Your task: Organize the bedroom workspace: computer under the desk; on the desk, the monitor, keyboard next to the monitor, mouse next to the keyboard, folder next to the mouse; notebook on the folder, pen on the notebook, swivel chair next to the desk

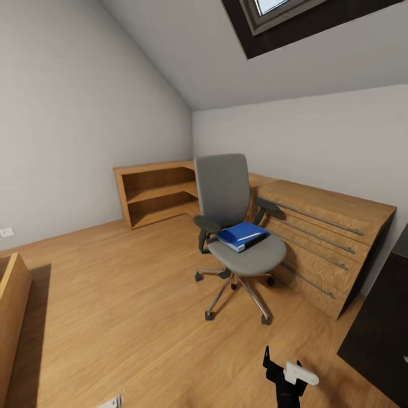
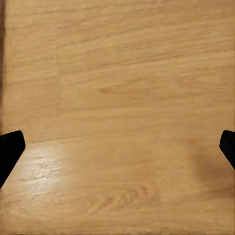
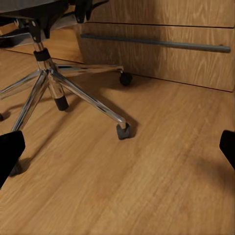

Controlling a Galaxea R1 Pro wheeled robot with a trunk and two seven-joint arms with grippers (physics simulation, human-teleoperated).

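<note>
Wooden floor, one swivel chair, one folder; both pincers seemingly wide apart.

Wood shelf unit in the far corner, two open shelves, set against the left wall. Beside it along the back wall, a low wood drawer cabinet w/ long grey bar handles; one handle shows close up. Skylight up in the sloped ceiling. White socket low on left wall. Another wood cabinet edge at near left.
</note>
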